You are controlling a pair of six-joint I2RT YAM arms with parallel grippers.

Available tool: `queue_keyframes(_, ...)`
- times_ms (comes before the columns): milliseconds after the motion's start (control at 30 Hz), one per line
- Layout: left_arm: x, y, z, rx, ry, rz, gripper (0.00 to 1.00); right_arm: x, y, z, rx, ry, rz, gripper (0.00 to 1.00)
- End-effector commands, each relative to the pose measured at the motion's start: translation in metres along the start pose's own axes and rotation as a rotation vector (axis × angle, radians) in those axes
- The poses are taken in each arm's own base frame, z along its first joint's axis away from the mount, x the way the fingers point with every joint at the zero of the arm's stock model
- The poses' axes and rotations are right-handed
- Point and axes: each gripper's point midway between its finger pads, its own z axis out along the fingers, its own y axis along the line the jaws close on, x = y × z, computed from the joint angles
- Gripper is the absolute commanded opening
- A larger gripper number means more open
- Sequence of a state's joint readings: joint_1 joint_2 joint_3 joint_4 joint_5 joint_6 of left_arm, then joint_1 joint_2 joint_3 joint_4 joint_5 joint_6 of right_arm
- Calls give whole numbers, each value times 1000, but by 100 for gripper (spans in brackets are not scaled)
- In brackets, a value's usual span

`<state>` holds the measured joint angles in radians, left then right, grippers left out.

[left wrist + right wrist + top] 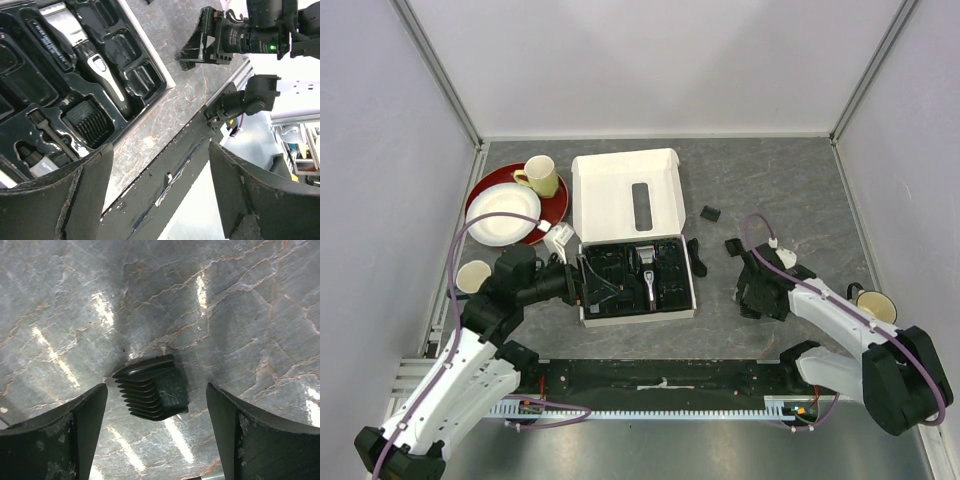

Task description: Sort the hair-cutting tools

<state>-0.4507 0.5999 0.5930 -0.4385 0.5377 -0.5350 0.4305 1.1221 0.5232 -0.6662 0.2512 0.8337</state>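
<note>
Lying flat on the grey table point(240, 300), a black comb attachment point(152, 390) sits between the right gripper's point(756, 292) spread fingers, untouched. The left gripper point(160, 150), also apart and empty, hovers by the black tray point(150, 85) holding the clipper point(95, 60).

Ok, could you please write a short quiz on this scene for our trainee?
1. True or false: the clipper lies in the tray.
2. What lies on the table under the right gripper?
3. The left gripper is: A) open, B) shut on the clipper, C) out of view.
Key: 1 true; 2 a comb; 3 A.
</note>
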Motion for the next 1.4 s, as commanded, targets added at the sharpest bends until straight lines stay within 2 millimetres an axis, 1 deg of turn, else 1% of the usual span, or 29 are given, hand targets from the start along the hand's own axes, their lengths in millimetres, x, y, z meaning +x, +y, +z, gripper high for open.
queue_keyframes(0, -10, -24, 6, 100, -28, 16, 83, 7, 22, -4, -136, 35, 40, 87)
queue_keyframes(33, -12, -25, 7, 101, -33, 17, 83, 12, 28, -7, -173, 63, 47, 86)
queue_keyframes(167, -19, -29, 17, 95, -41, 3, 83, 14, 43, -17, -259, 83, 63, 84)
queue_keyframes(200, -16, -31, 21, 99, -30, 5, 83, 14, 46, -19, -271, 91, 69, 82)
queue_keyframes(267, -19, -29, 30, 69, -33, -12, 82, 23, 59, -29, -343, 156, 92, 80)
queue_keyframes(300, -17, -31, 34, 68, -24, -11, 82, 24, 66, -33, -378, 163, 89, 79)
queue_keyframes(333, -14, -28, 41, 53, -5, -17, 82, 25, 71, -36, -401, 172, 104, 79)
queue_keyframes(367, -15, -26, 43, 33, -9, -19, 82, 27, 76, -42, -432, 183, 98, 79)
queue_keyframes(400, -14, -27, 47, 28, -1, -18, 81, 23, 80, -46, -444, 173, 91, 79)
queue_keyframes(467, -14, -23, 52, 2, 5, -23, 81, 17, 74, -47, -412, 145, 39, 79)
queue_keyframes(500, -14, -25, 53, 3, 7, -20, 81, 9, 66, -49, -354, 113, 13, 79)
queue_keyframes(533, -15, -24, 54, -2, 3, -17, 81, 6, 60, -49, -317, 99, -6, 79)
queue_keyframes(567, -16, -23, 54, -10, -1, -14, 81, 8, 50, -49, -275, 107, -66, 79)
queue_keyframes(600, -18, -24, 54, -9, -5, -9, 81, -5, 46, -50, -240, 52, -87, 79)
queue_keyframes(667, -18, -22, 55, -20, -6, -2, 81, -10, 34, -49, -176, 35, -157, 79)
queue_keyframes(700, -19, -22, 55, -18, -8, 1, 81, -17, 34, -50, -162, 16, -174, 79)
queue_keyframes(733, -20, -22, 55, -21, -9, 3, 81, -23, 30, -49, -131, -6, -193, 79)
queue_keyframes(833, -18, -19, 54, -36, 1, 13, 81, -25, 35, -41, -113, 11, -246, 79)
queue_keyframes(867, -17, -17, 54, -45, 3, 18, 81, -26, 38, -36, -92, 29, -258, 77)
queue_keyframes(933, -17, -16, 52, -52, 2, 25, 81, -29, 36, -28, -51, 29, -291, 78)
queue_keyframes(967, -17, -14, 52, -63, -2, 33, 81, -27, 34, -21, -21, 44, -309, 79)
queue_keyframes(1000, -17, -13, 51, -69, 3, 34, 81, -27, 38, -18, -26, 53, -317, 80)
queue_keyframes(1033, -17, -14, 49, -68, -1, 42, 81, -24, 39, -15, -33, 70, -333, 80)
queue_keyframes(1067, -17, -12, 48, -77, -2, 50, 81, -19, 47, -12, -70, 100, -338, 80)
queue_keyframes(1100, -18, -11, 48, -81, -4, 54, 81, -17, 49, -10, -81, 106, -343, 81)
queue_keyframes(1167, -17, -9, 46, -91, -5, 64, 81, -15, 48, -7, -79, 107, -362, 82)
queue_keyframes(1200, -16, -8, 45, -95, -5, 66, 81, -14, 45, -5, -65, 108, -368, 82)
queue_keyframes(1367, -15, -2, 43, -117, -7, 88, 82, 0, 45, 4, -59, 157, -376, 80)
